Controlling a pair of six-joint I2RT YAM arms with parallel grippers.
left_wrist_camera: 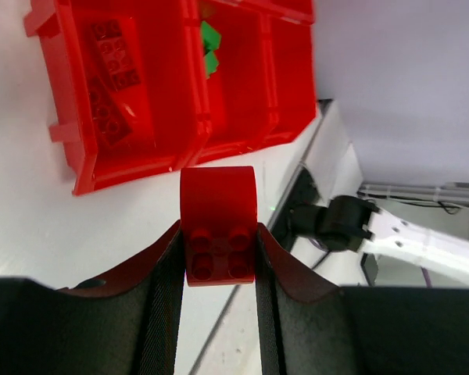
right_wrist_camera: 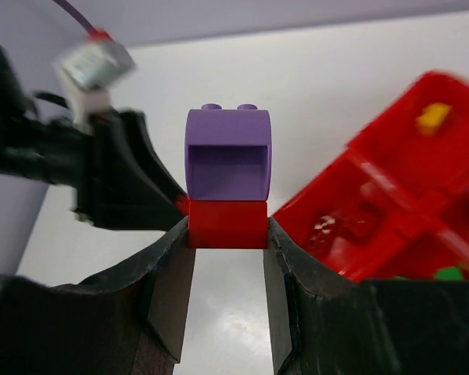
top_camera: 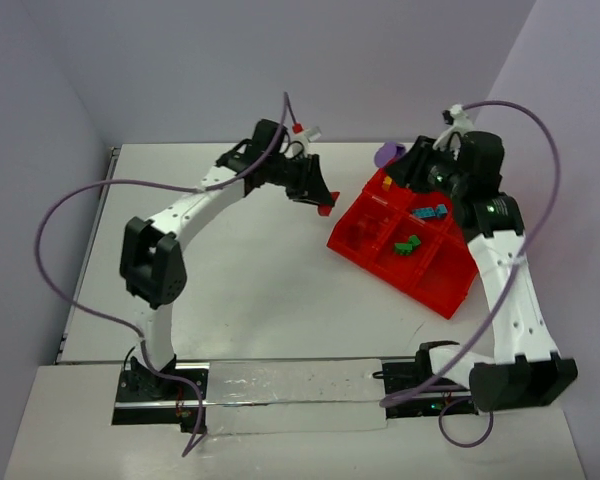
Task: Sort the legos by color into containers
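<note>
My left gripper (left_wrist_camera: 217, 244) is shut on a red brick (left_wrist_camera: 217, 226), studs facing the camera, held above the table just left of the red tray (left_wrist_camera: 125, 173). In the top view this gripper (top_camera: 320, 203) sits off the tray's (top_camera: 448, 290) left corner. My right gripper (right_wrist_camera: 227, 228) is shut on a small red brick (right_wrist_camera: 227, 224) with the rounded purple piece (right_wrist_camera: 227, 152) stuck on top of it. It hovers at the tray's far corner in the top view (top_camera: 398, 160). The tray holds red bricks (left_wrist_camera: 109, 70), green bricks (top_camera: 407, 245), teal bricks (top_camera: 430, 212) and a yellow one (right_wrist_camera: 431, 117).
The tray (right_wrist_camera: 391, 160) lies tilted across the table's right half. The left arm's gripper (right_wrist_camera: 117, 183) shows close ahead in the right wrist view. Purple cables loop over both arms. Walls close the table at the back and sides.
</note>
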